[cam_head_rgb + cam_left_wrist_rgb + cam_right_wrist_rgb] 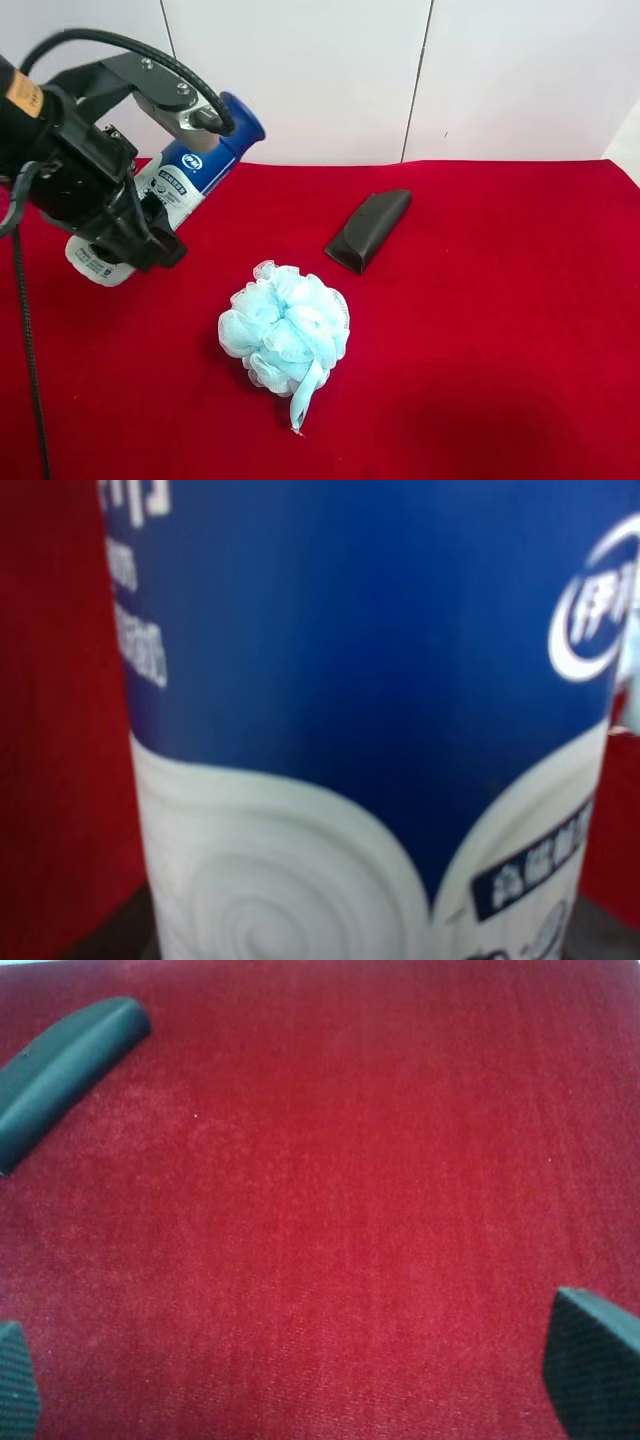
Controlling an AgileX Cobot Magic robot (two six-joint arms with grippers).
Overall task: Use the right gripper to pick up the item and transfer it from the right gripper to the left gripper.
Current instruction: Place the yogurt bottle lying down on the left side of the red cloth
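The item (190, 180), a white milk can with a blue label and dark blue cap, hangs tilted above the red cloth at the exterior high view's left. The left gripper (140, 235) is shut on its lower body, cap pointing up and away. The left wrist view is filled by the item's (350, 730) blue and white label. Seen only in its own wrist view, the right gripper (305, 1370) is open over bare red cloth. Its two black fingertips (595, 1360) stand wide apart with nothing between them.
A light-blue mesh bath puff (285, 330) lies on the red cloth (500, 350) near the middle. A black wedge-shaped case (368, 230) lies behind it, and the same case (60, 1065) shows in the right wrist view. A white wall stands behind the table.
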